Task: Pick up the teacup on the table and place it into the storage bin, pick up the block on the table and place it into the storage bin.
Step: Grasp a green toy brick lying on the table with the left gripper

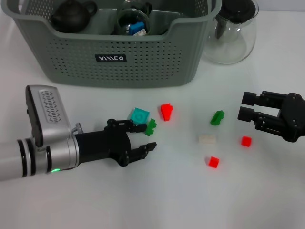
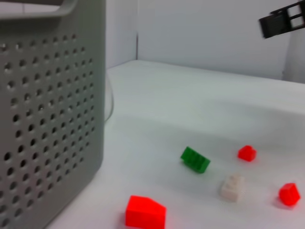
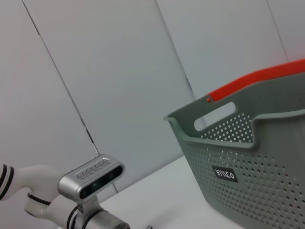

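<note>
Just ahead of my left gripper (image 1: 140, 136), on the white table (image 1: 157, 200), lies a small green block (image 1: 151, 126), touching the teal block (image 1: 139, 115) beside it. My fingers are partly open and hold nothing; the upper fingertip is just beside the green block, though I cannot tell whether it touches. I count seven blocks loose on the table: two green, three red, one teal, one cream. Behind them stands the storage bin (image 1: 119, 62), grey-green and perforated, with a black label; a dark teapot (image 1: 71, 14) and a glass cup (image 1: 132, 21) sit inside. My right gripper (image 1: 250, 107) hangs open and empty near the second green block (image 1: 217, 117). A clear glass teapot (image 1: 233, 36) stands just beside the bin.
</note>
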{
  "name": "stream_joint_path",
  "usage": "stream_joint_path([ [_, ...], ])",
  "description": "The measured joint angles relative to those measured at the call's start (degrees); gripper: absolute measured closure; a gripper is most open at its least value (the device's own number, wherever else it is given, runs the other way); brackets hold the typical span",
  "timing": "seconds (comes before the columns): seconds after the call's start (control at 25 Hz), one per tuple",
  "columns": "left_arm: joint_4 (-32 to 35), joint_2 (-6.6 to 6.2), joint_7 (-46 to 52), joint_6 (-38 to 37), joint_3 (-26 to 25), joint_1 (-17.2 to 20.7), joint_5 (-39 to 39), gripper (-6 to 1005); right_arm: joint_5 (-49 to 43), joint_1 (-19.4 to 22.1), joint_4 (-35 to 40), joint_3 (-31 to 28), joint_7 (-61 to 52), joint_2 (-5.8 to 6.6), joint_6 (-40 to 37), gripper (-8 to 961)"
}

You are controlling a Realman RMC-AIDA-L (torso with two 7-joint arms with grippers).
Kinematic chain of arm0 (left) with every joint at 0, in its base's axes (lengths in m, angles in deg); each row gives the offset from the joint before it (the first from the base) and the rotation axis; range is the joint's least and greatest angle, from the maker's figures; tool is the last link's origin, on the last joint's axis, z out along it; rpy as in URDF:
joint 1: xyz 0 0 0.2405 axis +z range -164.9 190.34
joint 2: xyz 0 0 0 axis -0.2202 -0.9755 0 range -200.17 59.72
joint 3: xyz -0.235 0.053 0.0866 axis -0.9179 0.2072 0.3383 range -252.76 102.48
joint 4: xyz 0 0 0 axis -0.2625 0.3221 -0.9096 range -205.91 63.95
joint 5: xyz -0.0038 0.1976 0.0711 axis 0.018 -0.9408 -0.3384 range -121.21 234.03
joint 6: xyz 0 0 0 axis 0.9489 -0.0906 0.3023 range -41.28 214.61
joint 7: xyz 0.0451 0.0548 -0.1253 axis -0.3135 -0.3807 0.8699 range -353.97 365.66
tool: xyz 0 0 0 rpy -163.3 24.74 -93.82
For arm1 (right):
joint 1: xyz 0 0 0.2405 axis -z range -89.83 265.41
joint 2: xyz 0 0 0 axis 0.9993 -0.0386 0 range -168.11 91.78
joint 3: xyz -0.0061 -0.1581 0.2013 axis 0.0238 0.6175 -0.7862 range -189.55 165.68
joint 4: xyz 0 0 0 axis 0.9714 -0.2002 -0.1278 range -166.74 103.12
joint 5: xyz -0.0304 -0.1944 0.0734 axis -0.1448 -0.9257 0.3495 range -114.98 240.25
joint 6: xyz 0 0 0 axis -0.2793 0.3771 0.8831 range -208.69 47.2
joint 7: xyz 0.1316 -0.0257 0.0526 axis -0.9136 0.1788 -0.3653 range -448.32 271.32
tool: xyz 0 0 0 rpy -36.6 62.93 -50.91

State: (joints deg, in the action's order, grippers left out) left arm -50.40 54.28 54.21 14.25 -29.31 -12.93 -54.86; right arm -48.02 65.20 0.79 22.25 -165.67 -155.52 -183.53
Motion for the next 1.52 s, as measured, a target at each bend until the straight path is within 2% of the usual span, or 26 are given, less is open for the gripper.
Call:
stream_joint_path([
  [0.64,-1.86,0.12,0.14,5.44,-0.55,-2.03,2.08,481,0.0,0.07,0.0,0.0,0.0,0.02,-0.06,419],
  [1.36,-1.59,-0.03,0.14,7.61,-0.65,-2.15,3.69,482,0.0,0.09,0.0,0.0,0.0,0.03,-0.13,419],
  [1.52,-1.59,-0.05,0.14,5.85,-0.61,-1.76,3.7,482,0.0,0.11,0.0,0.0,0.0,0.02,-0.39,419],
])
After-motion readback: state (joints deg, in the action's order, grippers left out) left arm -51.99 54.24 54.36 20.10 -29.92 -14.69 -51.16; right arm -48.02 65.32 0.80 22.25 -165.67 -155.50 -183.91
